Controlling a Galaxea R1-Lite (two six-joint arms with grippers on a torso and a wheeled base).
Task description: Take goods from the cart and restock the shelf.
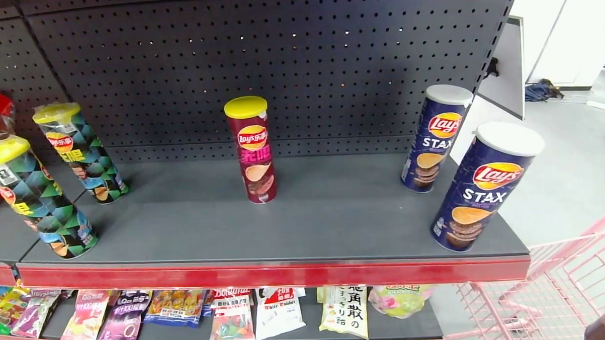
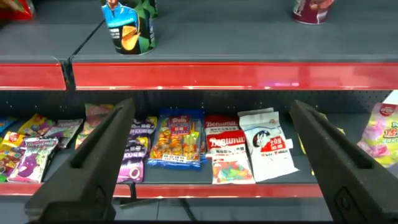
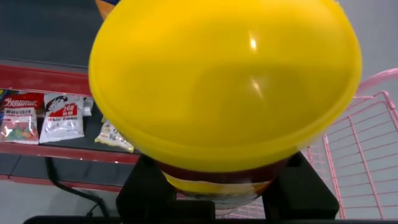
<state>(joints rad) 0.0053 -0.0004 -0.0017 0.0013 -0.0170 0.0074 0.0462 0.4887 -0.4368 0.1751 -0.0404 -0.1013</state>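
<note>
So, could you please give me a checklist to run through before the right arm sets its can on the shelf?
1. Grip on yellow-lidded can by right gripper: ok.
2. Free spot on upper shelf between maroon can and rear blue can: ok.
3. Other arm: left gripper open, empty, facing snack bags below: ok.
4. Held can's clearance over the shelf's red edge: cannot tell.

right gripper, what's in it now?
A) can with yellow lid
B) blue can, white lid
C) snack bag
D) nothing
A: the right wrist view shows a yellow-lidded can standing between the fingers of the right gripper, which grip its body below the lid.
</note>
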